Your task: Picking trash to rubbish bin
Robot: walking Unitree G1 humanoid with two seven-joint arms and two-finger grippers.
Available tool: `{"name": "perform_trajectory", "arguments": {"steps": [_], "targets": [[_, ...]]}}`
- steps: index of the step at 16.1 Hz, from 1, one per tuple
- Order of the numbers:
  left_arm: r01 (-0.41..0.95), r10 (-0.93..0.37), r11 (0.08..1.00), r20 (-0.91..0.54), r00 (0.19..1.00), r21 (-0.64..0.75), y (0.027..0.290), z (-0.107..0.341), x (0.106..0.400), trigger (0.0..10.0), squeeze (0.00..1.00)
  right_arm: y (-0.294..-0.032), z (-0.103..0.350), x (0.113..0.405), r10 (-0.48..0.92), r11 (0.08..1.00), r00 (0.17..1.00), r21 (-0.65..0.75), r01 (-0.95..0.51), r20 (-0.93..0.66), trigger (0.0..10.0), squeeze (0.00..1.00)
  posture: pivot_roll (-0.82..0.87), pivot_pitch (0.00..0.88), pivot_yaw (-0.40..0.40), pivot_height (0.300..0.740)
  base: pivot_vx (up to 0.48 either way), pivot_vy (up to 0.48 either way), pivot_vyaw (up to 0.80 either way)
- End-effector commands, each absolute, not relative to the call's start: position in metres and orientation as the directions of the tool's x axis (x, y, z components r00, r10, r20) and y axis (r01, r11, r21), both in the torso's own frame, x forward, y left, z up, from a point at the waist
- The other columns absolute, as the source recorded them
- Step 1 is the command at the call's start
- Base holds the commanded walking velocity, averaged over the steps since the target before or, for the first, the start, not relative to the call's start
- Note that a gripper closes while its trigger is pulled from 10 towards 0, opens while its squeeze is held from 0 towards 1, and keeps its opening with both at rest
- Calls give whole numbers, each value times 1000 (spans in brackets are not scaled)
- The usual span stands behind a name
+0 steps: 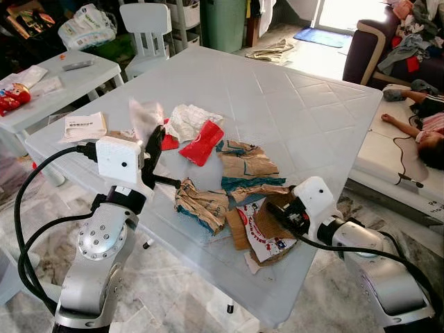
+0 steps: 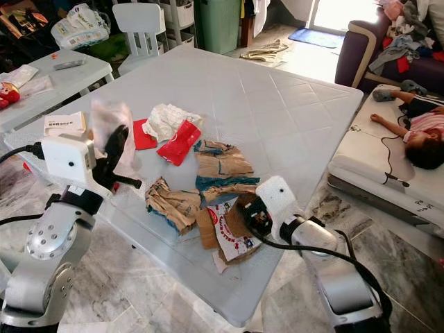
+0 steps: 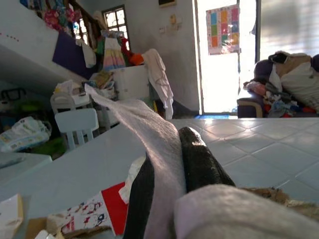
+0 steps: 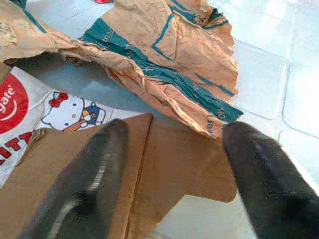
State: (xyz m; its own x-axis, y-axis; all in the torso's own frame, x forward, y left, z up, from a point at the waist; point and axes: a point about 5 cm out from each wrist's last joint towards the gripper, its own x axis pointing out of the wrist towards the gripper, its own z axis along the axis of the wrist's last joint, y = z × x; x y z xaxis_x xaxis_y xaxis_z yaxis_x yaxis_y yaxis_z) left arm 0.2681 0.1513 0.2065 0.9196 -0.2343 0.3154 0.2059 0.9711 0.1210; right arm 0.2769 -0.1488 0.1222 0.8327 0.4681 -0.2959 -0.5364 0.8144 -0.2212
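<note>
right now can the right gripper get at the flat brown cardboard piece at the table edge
Probably yes: the right gripper is open, its fingers either side of the brown cardboard directly below, with nothing lying between them; the crumpled paper bag lies just beyond.

Torn paper scraps point(image 1: 243, 170) on table point(image 1: 305, 118)
</note>
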Motion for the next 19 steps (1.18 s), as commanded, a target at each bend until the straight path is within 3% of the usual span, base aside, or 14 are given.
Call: {"name": "perform_trajectory", "arguments": {"steps": [1, 16, 19], "targets": [[215, -245, 968, 314, 917, 126, 150, 206, 270, 0, 0, -152, 123, 279, 445, 830, 849, -227, -510, -284, 0, 0, -7, 70, 2, 740, 0, 0, 0], [237, -258, 966, 327, 909, 102, 145, 208, 275, 0, 0, -148, 129, 286, 428, 864, 885, -204, -461, -185, 0, 0, -11, 73, 7, 740, 0, 0, 0], [236, -255, 967, 332, 908, 97, 144, 209, 277, 0, 0, -155, 139, 292, 364, 900, 924, -212, -381, -114, 0, 0, -14, 74, 8, 740, 0, 0, 0]]}}
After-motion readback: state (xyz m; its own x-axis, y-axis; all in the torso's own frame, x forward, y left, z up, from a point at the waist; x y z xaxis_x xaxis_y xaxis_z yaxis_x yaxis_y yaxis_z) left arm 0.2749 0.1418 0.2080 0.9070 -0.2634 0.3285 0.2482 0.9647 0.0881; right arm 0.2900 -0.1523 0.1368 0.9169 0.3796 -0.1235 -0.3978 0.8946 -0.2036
